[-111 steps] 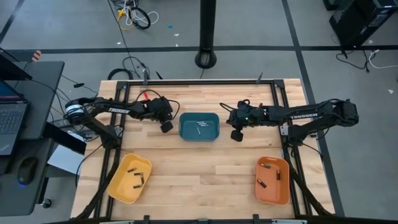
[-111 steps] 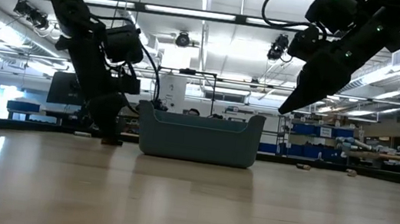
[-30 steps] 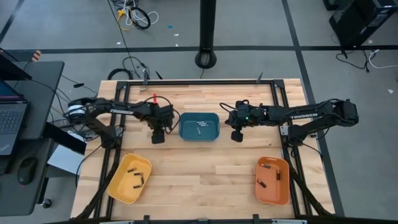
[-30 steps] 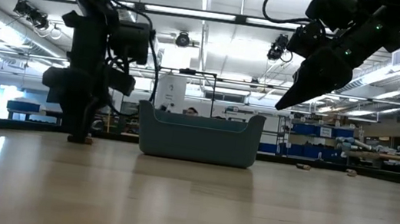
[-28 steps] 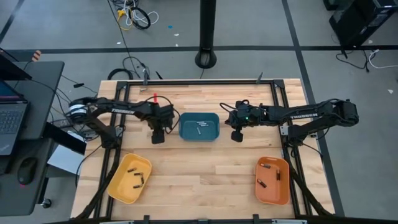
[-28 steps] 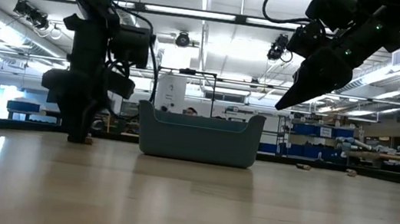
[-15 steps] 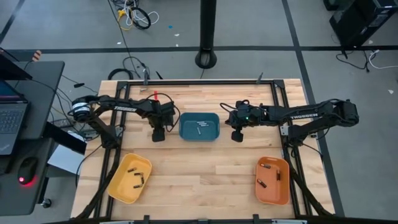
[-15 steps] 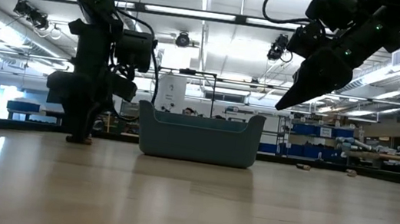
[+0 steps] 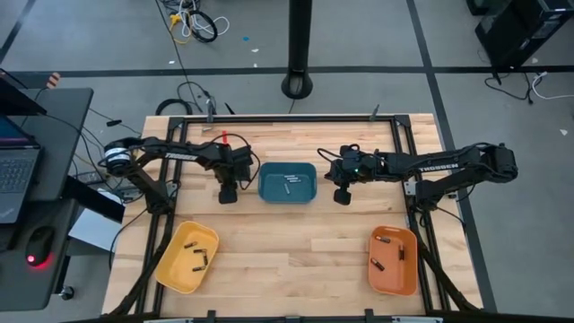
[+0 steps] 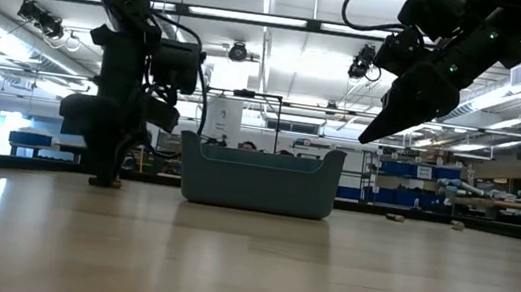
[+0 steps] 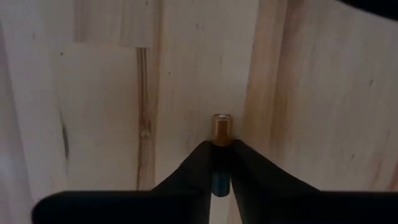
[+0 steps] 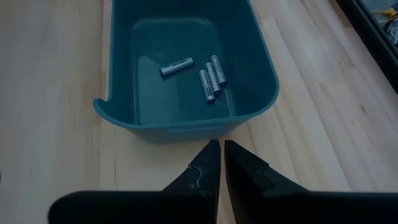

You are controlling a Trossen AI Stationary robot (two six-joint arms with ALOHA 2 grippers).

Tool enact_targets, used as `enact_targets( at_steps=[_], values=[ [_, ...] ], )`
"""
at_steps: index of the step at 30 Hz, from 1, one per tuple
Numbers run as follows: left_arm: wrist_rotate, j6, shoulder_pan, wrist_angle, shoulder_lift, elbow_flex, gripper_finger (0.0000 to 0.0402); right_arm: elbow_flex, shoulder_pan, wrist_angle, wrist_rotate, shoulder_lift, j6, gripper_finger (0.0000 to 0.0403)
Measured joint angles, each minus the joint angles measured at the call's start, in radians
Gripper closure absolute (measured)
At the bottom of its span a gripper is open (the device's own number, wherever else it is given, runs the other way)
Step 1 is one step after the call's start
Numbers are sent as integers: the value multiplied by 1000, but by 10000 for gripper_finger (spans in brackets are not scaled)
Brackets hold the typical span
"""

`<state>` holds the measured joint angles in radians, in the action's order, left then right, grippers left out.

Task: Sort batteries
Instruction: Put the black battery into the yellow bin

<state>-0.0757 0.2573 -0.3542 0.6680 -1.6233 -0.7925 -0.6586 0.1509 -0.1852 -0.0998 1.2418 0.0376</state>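
Your left gripper (image 11: 222,163) low on the tabletop (image 9: 296,242) left of the teal bin (image 9: 287,182), fingers apparently clamped on a battery (image 11: 221,129), copper end poking beyond the tips, right gripper (image 12: 217,163) pressed together, empty, above the table just right of the bin.

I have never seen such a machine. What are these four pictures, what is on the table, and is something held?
These are two robot arms at a wooden table, sorting batteries. One picture is taken from above, one from table height, and two from small cameras on the wrists.

From above, a teal bin stands in the middle. Near the front are a yellow tray and an orange tray, each with a few batteries inside. The right wrist picture shows four batteries in the teal bin.

The left end effector is down at the table, beside the bin. Its wrist picture shows its fingers closed around one battery with a copper-toned end. The right end effector hangs above the table on the bin's other side, fingers nearly together, with nothing between them.
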Motion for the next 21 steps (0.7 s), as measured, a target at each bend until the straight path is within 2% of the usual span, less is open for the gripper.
enact_targets(
  at_steps=[5, 21],
  values=[
    [0, 1, 1, 39, -7, -36, 375, 0, 0, 0, 0, 0, 0, 369],
    [-5, 28, 31, 159, -12, -125, 377, 0, 0, -1, 0, 0, 0, 369]
  ],
)
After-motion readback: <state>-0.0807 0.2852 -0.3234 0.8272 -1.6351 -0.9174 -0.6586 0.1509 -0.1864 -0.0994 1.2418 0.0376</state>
